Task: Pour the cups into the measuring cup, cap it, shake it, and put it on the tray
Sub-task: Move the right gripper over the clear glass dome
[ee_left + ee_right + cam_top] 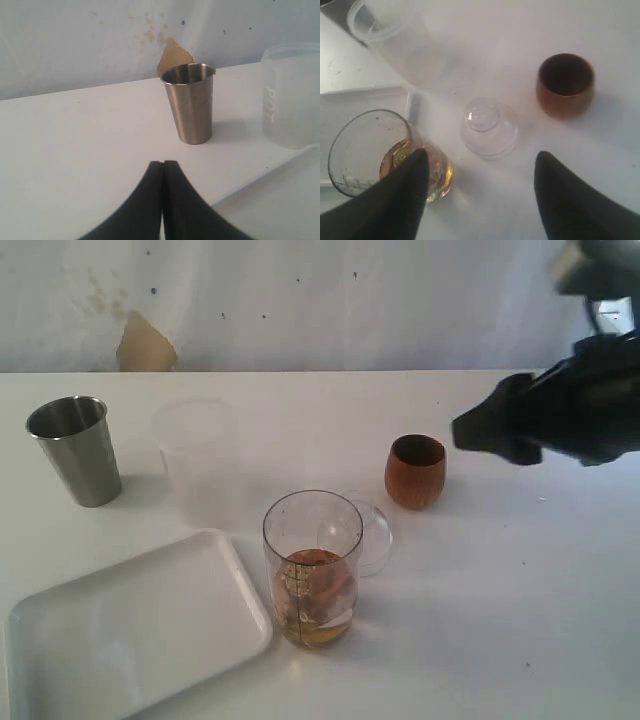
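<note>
The right gripper is hanging above the table with its two black fingers spread wide apart and nothing between them. In the exterior view it is sitting at the right side, above and to the right of the brown wooden cup. That cup is standing upright on the table, and its inside looks dark.

The left gripper is keeping its fingers pressed together on nothing, well above the table and pointing towards the stainless-steel tumbler, which is standing upright at the far left.

The measuring cup is standing upright and uncapped near the middle, just beside the right edge of the white tray. Amber liquid is sitting in its lower part. A clear domed lid is lying on the table just behind it, between it and the wooden cup. A frosted translucent cup is standing behind the tray, between the tumbler and the measuring cup.
</note>
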